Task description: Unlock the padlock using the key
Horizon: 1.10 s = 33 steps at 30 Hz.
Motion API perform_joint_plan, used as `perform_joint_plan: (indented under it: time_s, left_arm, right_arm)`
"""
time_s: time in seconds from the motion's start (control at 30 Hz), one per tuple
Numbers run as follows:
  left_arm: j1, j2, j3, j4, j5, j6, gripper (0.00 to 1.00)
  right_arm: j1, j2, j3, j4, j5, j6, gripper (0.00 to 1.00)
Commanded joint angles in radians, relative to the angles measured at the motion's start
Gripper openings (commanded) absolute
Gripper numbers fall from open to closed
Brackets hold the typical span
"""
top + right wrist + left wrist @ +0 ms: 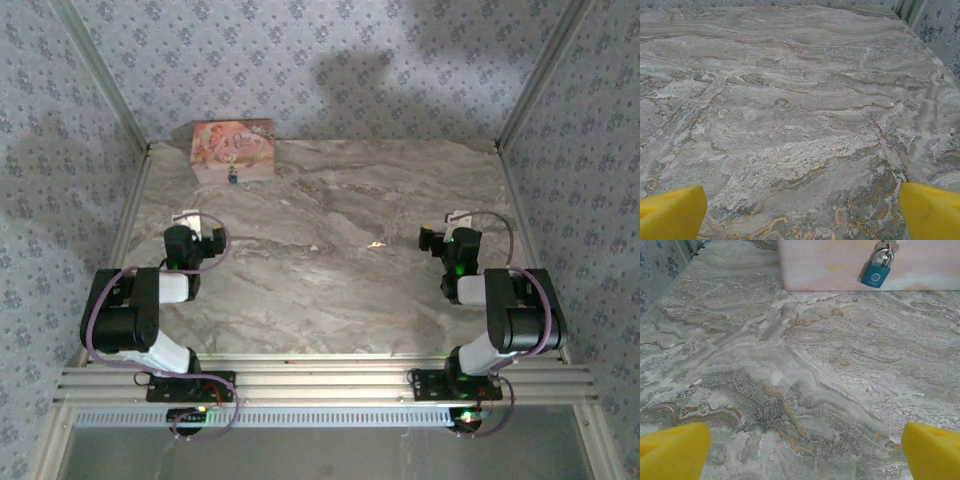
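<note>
Marble tabletop point(320, 300): padlock point(876, 273) hanging on pink box point(830, 265); key point(377, 243) mid-table.

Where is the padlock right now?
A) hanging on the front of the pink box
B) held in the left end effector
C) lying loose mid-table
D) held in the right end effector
A: the blue padlock hangs by its shackle against the front wall of the pink box.
</note>
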Motion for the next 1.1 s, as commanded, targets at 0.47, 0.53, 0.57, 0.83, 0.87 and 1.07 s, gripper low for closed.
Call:
perform_joint_plan:
  time_s: [0.47,0.53,0.57,0.83,0.87,1.07]
  left_arm:
    - [0.003,-0.005,0.007,0.029,0.015,0.001,0.98]
    - [0.004,-0.006,0.007,0.030,0.014,0.001,0.98]
    - [0.003,-0.010,0.007,0.033,0.015,0.000,0.98]
    - [0.041,-0.112,0.401,-0.730,0.034,-0.175,0.98]
    - [0.046,-0.099,0.450,-0.783,0.044,-0.199,0.98]
    - [0.052,0.128,0.877,-1.110,0.143,-0.315,0.98]
  right_arm:
    - [-0.005,-0.003,0.016,-0.005,-0.008,-0.012,1.00]
    - [-0.005,-0.006,0.011,0.001,-0.008,-0.012,1.00]
    - [-0.003,-0.011,0.014,-0.004,-0.009,-0.015,1.00]
    - [0.050,-0.193,0.236,-0.519,0.047,0.029,1.00]
    - [0.050,-0.195,0.279,-0.584,0.046,0.083,1.00]
    - [0.104,-0.048,0.632,-1.016,0.053,0.357,1.00]
